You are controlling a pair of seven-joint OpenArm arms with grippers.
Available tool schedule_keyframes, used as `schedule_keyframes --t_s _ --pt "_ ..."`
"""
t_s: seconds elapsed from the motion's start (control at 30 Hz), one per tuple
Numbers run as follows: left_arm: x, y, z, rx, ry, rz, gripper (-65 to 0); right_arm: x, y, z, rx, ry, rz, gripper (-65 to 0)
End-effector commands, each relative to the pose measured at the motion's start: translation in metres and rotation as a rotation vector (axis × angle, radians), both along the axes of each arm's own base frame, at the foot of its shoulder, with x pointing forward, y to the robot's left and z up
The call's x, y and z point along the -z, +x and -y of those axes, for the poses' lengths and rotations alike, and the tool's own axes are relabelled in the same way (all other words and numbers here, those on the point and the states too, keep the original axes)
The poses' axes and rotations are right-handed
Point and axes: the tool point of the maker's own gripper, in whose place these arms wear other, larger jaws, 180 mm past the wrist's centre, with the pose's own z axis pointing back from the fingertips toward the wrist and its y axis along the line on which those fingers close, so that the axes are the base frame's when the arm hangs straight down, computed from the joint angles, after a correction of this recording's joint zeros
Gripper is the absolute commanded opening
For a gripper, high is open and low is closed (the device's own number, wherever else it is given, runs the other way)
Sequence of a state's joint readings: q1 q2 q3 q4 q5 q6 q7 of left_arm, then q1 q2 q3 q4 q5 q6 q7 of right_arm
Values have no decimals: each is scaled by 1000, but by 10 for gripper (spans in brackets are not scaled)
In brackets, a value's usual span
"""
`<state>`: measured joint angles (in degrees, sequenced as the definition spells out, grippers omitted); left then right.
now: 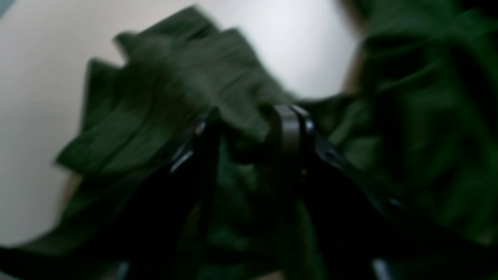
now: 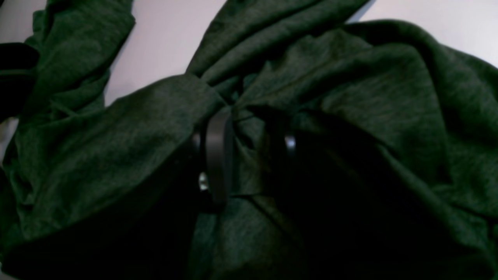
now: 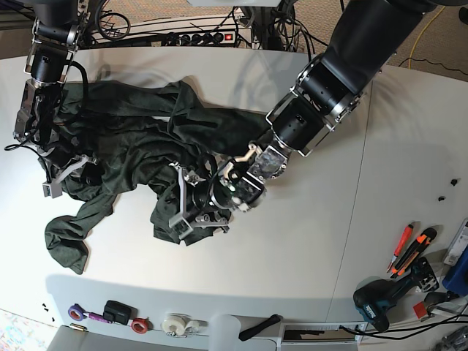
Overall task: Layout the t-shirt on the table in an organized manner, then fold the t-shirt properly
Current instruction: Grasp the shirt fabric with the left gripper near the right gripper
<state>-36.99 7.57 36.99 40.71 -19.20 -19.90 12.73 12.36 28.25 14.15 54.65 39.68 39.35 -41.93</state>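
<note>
A wide white desk [image 3: 307, 241] is being used as the work surface, with tools lined along its 6 o'clock edge. The t-shirt [image 3: 139, 146] is lying bunched at 10 o'clock. The left gripper [image 3: 191, 207] and the right gripper [image 3: 62, 174] are both part open at the cloth, seemingly so it can be spread out.

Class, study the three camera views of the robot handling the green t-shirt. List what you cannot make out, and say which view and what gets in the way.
- Left wrist view: motion blur smears the t-shirt and the left gripper; fabric edges are unreadable.
- Right wrist view: bunched cloth buries the right gripper, and shadow hides everything below it.
- Base view: the t-shirt's collar and sleeves cannot be told apart in the crumpled heap; the tape rolls at the table edge are too small to read.
</note>
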Motion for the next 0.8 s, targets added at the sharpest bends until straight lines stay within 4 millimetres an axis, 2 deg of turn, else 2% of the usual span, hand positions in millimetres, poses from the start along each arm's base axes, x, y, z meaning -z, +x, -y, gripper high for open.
schedule_keyframes --t_s 0.0,0.1,0.2,0.53,0.77 --pt "-39 11 18 13 -104 43 -422 -7 3 5 -15 -28 6 -474" --pt "-47 15 13 -6 -170 10 -422 -7 3 5 -15 -27 5 -474" --pt "-46 19 8 -31 -179 -8 -422 -7 3 6 -14 -28 6 -474" --pt "-24 -3 10 -9 -190 -67 -422 -7 3 6 -14 -28 8 -474" --pt "-23 -2 10 -14 -188 -36 -422 -7 3 5 -14 -27 8 -474"
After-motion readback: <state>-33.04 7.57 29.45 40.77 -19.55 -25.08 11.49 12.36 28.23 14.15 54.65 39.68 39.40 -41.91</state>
